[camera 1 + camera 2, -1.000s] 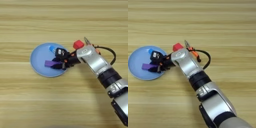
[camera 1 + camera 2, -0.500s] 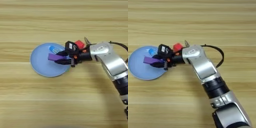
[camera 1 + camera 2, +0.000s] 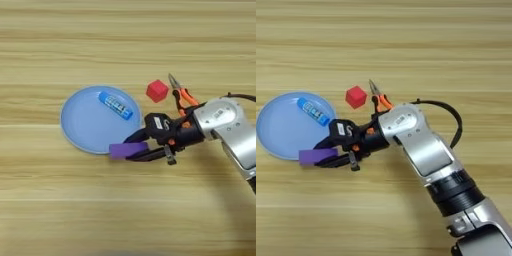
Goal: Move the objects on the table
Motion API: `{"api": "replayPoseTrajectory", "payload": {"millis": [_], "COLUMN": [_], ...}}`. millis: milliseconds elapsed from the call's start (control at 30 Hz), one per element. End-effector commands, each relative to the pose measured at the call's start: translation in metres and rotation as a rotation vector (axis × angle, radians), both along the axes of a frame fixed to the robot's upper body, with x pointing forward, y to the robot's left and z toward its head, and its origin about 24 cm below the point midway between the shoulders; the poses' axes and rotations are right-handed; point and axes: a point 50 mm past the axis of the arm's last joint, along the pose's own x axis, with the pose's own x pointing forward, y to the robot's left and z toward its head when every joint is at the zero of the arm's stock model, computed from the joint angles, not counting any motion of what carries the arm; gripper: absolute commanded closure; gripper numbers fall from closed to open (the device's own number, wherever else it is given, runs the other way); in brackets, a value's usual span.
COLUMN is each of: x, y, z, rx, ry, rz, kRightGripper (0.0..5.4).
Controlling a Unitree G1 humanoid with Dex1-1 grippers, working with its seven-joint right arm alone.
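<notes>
My right gripper (image 3: 133, 148) is shut on the flat purple block (image 3: 128, 149), holding it over the near right rim of the round light-blue plate (image 3: 85, 125). The same purple block (image 3: 317, 156) and plate (image 3: 278, 130) show in the right eye view. A blue tube with a white label (image 3: 115, 105) lies in the plate's far right part. Beyond the gripper, a small red cube (image 3: 157, 91) rests on the table (image 3: 125, 40). Orange-handled pliers (image 3: 180, 95) lie just right of the cube, partly hidden by my forearm.
My silver forearm (image 3: 431, 160) runs from the bottom right up to the gripper, with a black cable (image 3: 453, 117) looping beside it. Bare wood-grain table surrounds the plate on the left, far and near sides.
The gripper has pulled the purple block right and toward the near side, from over the plate's middle to its near right rim. The tube, cube and pliers have stayed in place.
</notes>
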Motion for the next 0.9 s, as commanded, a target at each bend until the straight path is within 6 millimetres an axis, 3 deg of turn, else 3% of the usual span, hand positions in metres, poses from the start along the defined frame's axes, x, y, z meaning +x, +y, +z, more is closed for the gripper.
{"api": "replayPoseTrajectory", "payload": {"millis": [33,300,700,733,900], "x": [0.004,0.003,0.003,0.002,0.004], "y": [-0.009,-0.012,-0.017,-0.017,-0.017], "z": [0.007,-0.016,-0.029,-0.03,-0.028], "rx": [-0.065,-0.13,-0.16,-0.161,-0.146], "ry": [-0.066,-0.011,0.038,0.043,0.037], "rz": [0.031,0.037,0.034,0.037,0.025], "kRightGripper": [4.0,4.0,4.0,3.71,3.25]}}
